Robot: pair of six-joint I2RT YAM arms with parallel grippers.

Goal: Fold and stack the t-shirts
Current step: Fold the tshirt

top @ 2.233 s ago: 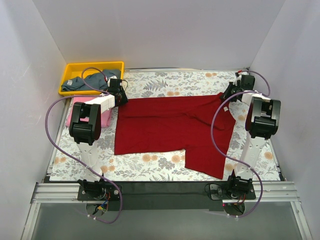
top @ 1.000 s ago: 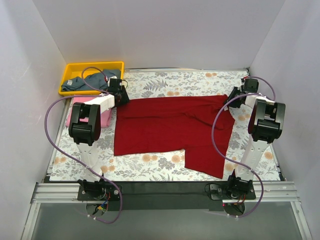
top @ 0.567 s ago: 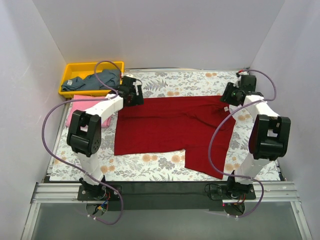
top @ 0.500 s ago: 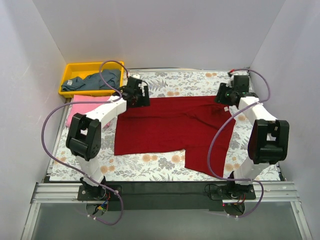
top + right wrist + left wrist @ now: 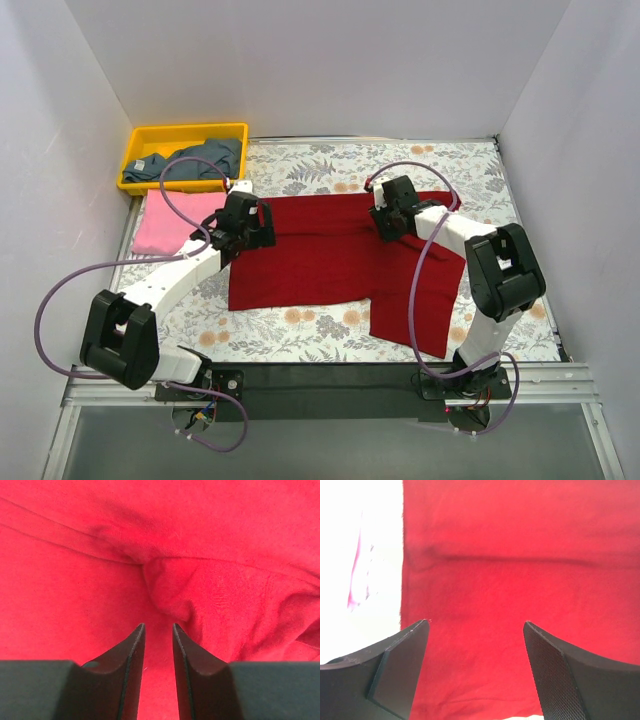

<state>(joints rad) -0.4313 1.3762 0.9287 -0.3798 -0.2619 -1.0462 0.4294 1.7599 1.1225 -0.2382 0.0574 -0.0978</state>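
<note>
The large dark red t-shirt (image 5: pixel 320 255) lies spread on the flowered table, with one part reaching toward the near right. My left gripper (image 5: pixel 248 226) is open wide and empty, well above the shirt's left part; the left wrist view shows red cloth (image 5: pixel 495 555) under it (image 5: pixel 476 623). My right gripper (image 5: pixel 392 216) hovers over the shirt's far right part, where the cloth is rumpled. Its jaws stand a narrow gap apart (image 5: pixel 158 626) with nothing between them, above a small fold of red cloth (image 5: pixel 170 587). The pink t-shirt (image 5: pixel 172 222) lies at the left. The blue-grey t-shirt (image 5: pixel 190 160) lies in the bin.
A yellow plastic bin (image 5: pixel 140 148) stands at the far left corner. White walls close in the left, back and right. The flowered table cover (image 5: pixel 330 165) shows beyond the red shirt and along the near edge (image 5: pixel 290 335).
Both grippers have left the shirt's far corners and moved inward and nearer over the red cloth, the right one well to the left. The shirt's far right edge now lies flatter.
</note>
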